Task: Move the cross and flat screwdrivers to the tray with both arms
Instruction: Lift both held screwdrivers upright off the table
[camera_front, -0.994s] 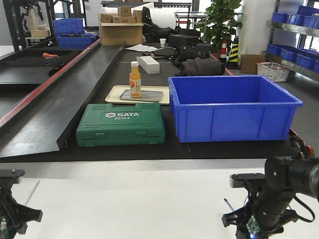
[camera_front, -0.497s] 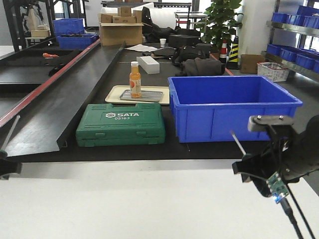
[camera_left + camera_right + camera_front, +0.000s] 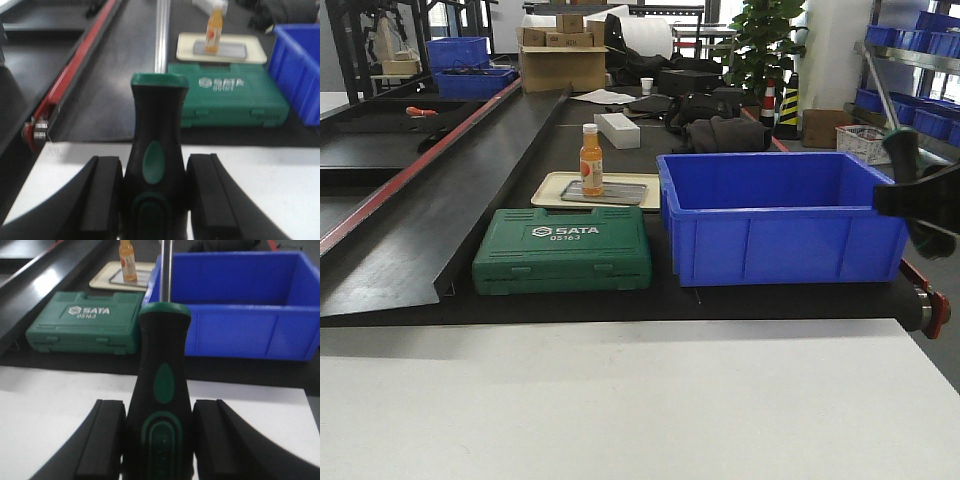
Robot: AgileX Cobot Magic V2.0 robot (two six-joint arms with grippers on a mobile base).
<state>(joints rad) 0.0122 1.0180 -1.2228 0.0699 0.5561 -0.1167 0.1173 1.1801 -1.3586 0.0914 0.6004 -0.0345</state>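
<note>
Separately, the left black gripper (image 3: pixel 154 172) pinches a black-and-green plastic-handled screwdriver (image 3: pixel 159 110), and the right black gripper (image 3: pixel 159 415) pinches a second green-and-black screwdriver (image 3: pixel 164 340), steel shaft pointing ahead.

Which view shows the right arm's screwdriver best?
Right wrist: the screwdriver fills the frame, handle between the fingers, shaft visible. The front view catches only part at the right edge. Left wrist shows only the other screwdriver.
</note>
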